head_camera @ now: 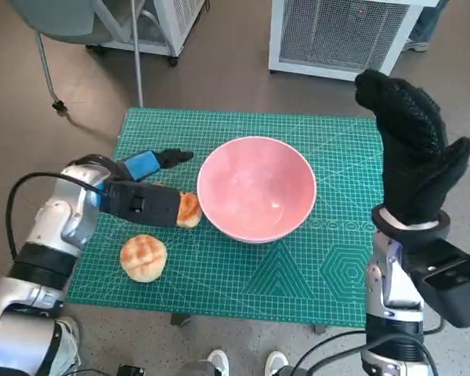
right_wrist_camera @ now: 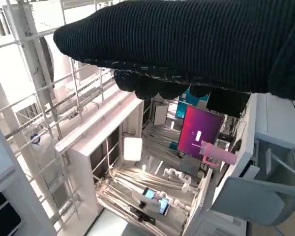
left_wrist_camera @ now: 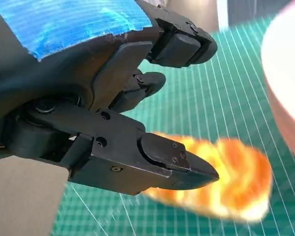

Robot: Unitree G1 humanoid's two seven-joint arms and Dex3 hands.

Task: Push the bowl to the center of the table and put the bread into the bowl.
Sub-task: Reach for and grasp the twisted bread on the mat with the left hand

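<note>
**Desk:** Where does the bowl sit?

**Photographer:** The pink bowl (head_camera: 256, 188) stands upright near the middle of the green cutting mat (head_camera: 313, 274), which covers the small table. It holds nothing.

**Desk:** And the bread?

**Photographer:** Two pieces, both outside the bowl, on the mat on the robot's left side. A browned piece of bread (head_camera: 189, 209) lies just beside the bowl's rim; the left wrist view shows it blurred on the mat (left_wrist_camera: 221, 113) as an orange-gold shape (left_wrist_camera: 226, 184). A round bun (head_camera: 143, 257) lies nearer the mat's front edge, apart from the first piece and from the bowl.

**Desk:** The left hand?

**Photographer:** The left hand (head_camera: 145, 196), black with blue tape on its back, lies low over the mat right against the browned bread. Its fingers (left_wrist_camera: 177, 164) are parted, one above and one beside the bread, with the bread showing between and beyond them. Whether they touch the bread cannot be told; nothing is visibly pinched.

**Desk:** The right hand?

**Photographer:** The right hand (head_camera: 411, 153), in its black knitted glove, is raised high above the mat's right edge, well apart from the bowl, fingers straight and loosely together, holding nothing. Its wrist camera looks away at shelving and a screen
</note>
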